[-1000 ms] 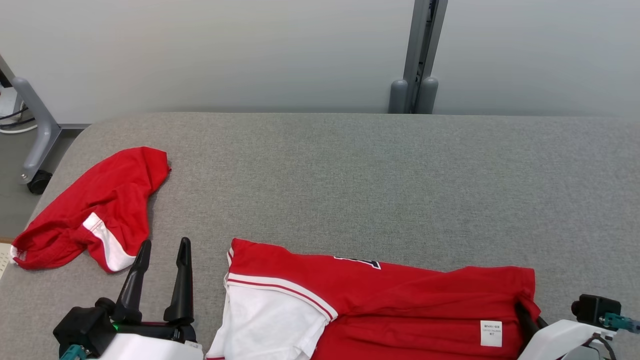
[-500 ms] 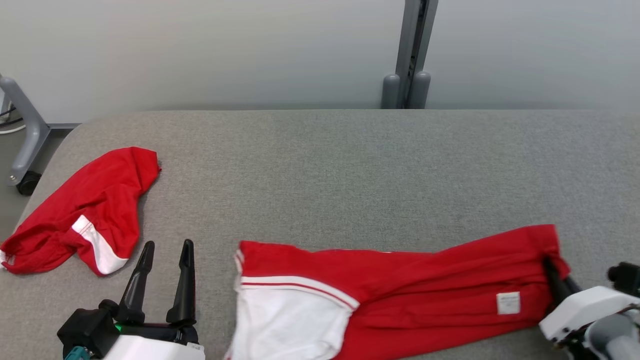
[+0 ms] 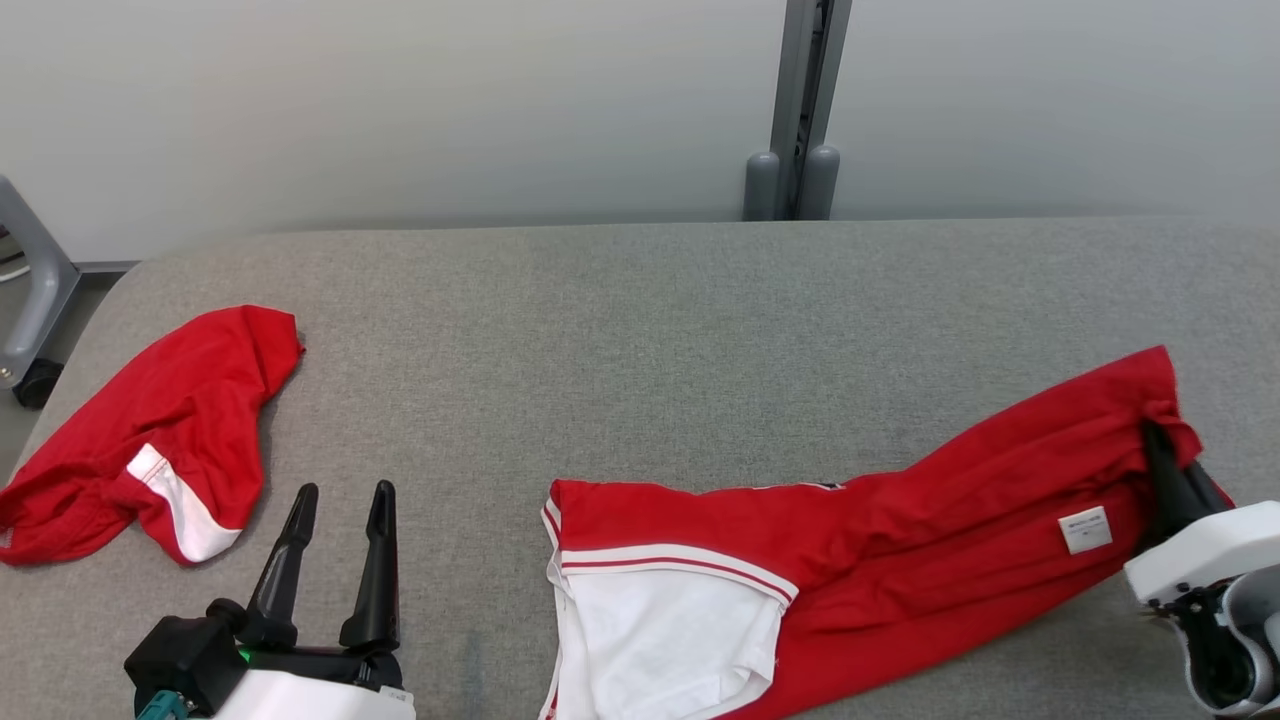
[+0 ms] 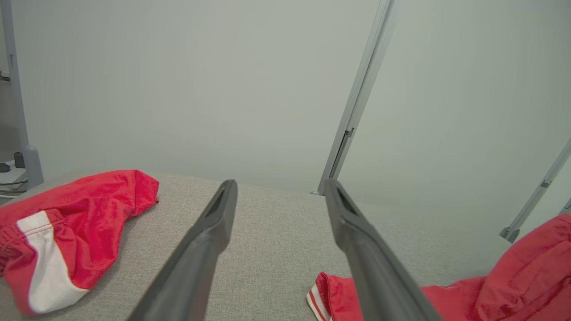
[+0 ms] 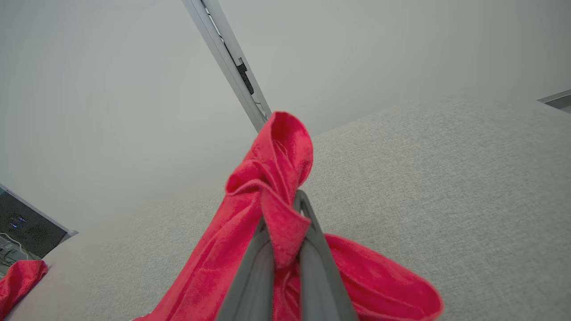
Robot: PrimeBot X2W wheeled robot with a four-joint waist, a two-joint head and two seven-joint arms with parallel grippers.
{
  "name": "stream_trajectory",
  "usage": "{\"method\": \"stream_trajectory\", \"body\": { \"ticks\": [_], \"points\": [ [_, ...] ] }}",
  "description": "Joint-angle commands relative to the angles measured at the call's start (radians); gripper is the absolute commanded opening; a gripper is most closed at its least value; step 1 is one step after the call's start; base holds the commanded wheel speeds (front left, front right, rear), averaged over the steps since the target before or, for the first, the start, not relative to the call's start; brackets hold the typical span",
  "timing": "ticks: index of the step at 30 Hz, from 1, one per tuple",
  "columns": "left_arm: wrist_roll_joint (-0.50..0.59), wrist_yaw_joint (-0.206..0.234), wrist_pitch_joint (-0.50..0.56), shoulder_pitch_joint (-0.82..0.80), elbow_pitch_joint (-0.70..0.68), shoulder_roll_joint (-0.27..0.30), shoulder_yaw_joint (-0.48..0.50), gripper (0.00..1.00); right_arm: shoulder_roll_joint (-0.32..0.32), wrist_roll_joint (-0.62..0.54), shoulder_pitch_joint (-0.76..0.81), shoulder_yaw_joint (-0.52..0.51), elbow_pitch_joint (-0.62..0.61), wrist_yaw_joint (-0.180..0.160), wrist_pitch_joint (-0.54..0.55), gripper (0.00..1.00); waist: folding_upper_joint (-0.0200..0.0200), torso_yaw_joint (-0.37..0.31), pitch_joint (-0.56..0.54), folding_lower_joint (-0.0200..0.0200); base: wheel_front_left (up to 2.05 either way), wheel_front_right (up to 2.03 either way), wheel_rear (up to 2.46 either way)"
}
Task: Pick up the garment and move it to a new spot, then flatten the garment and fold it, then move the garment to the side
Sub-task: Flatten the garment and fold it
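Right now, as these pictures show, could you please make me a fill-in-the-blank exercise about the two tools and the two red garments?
1. The right tool is ___ on the long garment.
2. The left tool is ___ and holds nothing.
3. The small garment lies on the ___ side of the table.
Missing words: shut; open; left.

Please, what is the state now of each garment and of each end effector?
shirt: one end gripped, the rest lying creased on the table.
second red garment: crumpled, lying loose on the table's left side.
left end effector: open, empty.
right end effector: shut on the shirt.
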Motion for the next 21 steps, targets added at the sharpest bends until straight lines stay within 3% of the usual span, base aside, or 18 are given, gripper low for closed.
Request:
{"method": "stream_trajectory", "body": {
  "ticks": [1, 8, 13, 18, 21],
  "points": [
    [0.005, -0.003, -0.001, -0.001, 0.004, 0.002, 0.005, 1.0, 0.011, 0.015, 0.032, 0.0, -0.059, 0.0, 0.023, 0.0, -0.0001, -0.003, -0.009, 0.0, 0.0, 0.0, 0.0],
    [0.01, -0.007, -0.001, 0.006, 0.017, -0.001, 0.006, 1.0, 0.067, 0.037, 0.145, 0.025, -0.361, 0.0, 0.16, 0.0, -0.0001, -0.009, -0.026, 0.0, 0.0, 0.0, 0.0],
    [0.01, -0.008, -0.001, -0.003, 0.026, -0.001, 0.0, 1.0, 0.167, 0.062, 0.208, 0.086, -0.539, 0.0, 0.269, 0.0, -0.0001, 0.005, -0.024, 0.0, 0.0, 0.0, 0.0],
    [0.009, -0.009, -0.001, -0.022, 0.037, -0.002, -0.005, 1.0, 0.249, 0.08, 0.21, 0.147, -0.541, 0.0, 0.322, 0.0, -0.0001, 0.046, -0.011, 0.0, 0.0, 0.0, 0.0],
    [0.008, -0.009, -0.001, -0.025, 0.044, -0.002, -0.006, 1.0, 0.264, 0.078, 0.191, 0.165, -0.503, 0.0, 0.319, 0.0, -0.0001, 0.068, -0.009, 0.0, 0.0, 0.0, 0.0]
  ]
}}
